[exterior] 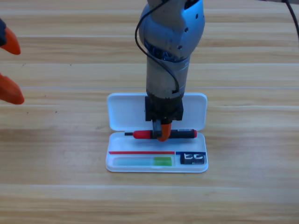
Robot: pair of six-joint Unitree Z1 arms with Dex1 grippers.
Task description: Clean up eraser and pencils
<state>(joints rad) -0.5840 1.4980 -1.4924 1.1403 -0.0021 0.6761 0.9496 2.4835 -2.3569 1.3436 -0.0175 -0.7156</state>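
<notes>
- Desk (56, 196) carries open white case (121, 112); left gripper (8, 67) waits at left edge, jaws spread.
- Right gripper (163, 132) points down, pinching red-capped pencil (142, 135) mid-barrel; long axis left-right, over case's upper tray row.
- Green-ended flat block and black sharpener lie in lower row.

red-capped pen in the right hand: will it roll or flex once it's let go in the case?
Probably stiff: the red-capped pen runs straight either side of the right hand with no sag. Its barrel looks round and slim, so it may roll a little inside the white case. It seems light for its size. The left hand waits at the picture's left edge.
</notes>
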